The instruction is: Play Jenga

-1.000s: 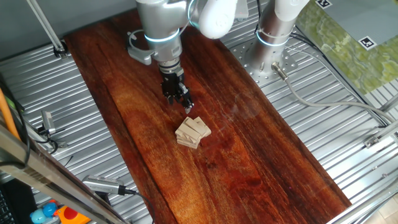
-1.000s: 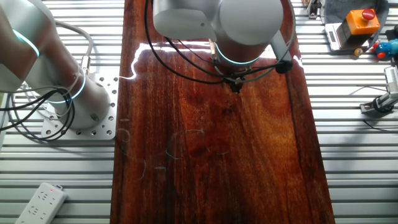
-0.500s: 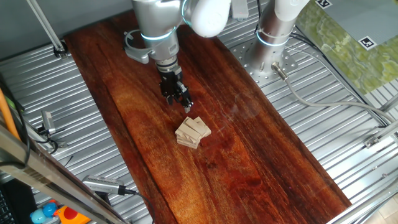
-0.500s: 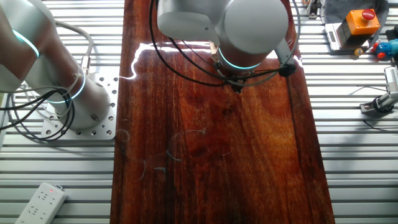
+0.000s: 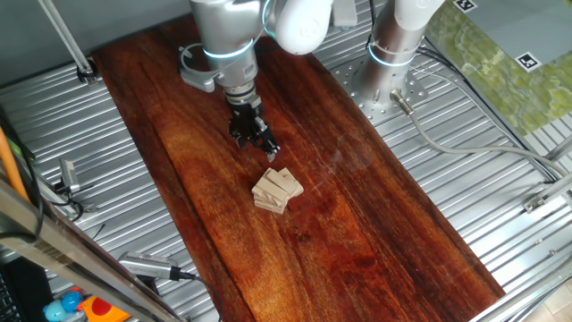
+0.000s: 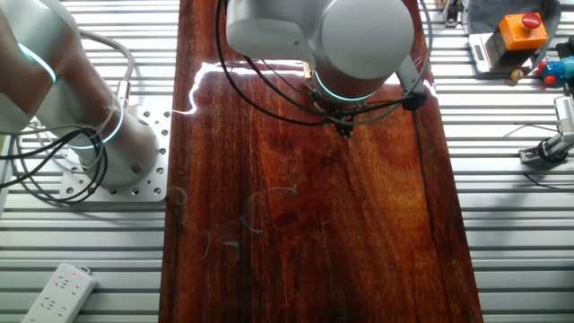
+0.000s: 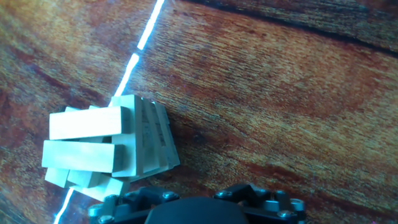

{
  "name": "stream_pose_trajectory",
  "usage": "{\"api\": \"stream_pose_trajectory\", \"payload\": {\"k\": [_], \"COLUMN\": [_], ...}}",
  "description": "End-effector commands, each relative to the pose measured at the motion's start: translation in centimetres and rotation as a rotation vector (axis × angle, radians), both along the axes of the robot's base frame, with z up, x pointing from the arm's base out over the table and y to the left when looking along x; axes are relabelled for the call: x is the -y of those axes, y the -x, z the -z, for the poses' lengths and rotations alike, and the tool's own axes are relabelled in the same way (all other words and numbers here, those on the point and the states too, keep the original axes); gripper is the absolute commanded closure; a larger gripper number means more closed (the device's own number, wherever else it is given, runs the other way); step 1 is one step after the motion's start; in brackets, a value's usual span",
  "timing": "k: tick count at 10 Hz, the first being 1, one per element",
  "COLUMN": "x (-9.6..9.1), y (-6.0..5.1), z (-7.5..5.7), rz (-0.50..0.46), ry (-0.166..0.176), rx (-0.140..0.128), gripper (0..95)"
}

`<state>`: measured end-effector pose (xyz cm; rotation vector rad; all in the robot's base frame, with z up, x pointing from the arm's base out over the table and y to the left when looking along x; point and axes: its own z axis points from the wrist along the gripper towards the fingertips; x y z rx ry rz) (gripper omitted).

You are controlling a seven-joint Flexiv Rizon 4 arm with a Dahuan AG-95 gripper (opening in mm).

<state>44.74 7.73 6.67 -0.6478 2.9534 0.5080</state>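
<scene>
- Just beyond the fingertips of the black two-finger gripper (image 5: 268, 150) sat the Jenga stack of pale tan wooden blocks (image 5: 277, 190), laid in crossed layers on the dark reddish wood board (image 5: 375, 224)
- Whether its jaws stood open or shut could not be told: the fixed views showed them too small, the hand view only the housing
- Nothing appeared to be held
- In the hand view the stack (image 7: 109, 149) lay left of centre
- Judged best: line up with one block's end and push slowly, along its length, so neighbouring layers stay put
</scene>
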Motion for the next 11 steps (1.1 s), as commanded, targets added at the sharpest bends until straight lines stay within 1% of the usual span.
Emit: {"api": "stream_pose_trajectory", "payload": {"k": [1, 11], "x": [0.04, -0.29], "y": [0.06, -0.05], "z": [-0.01, 0.44], "rz": [-0.001, 0.005], "ry": [0.004, 0.011], "rx": [0.000, 0.000], "gripper": [0.0, 0.0]}}
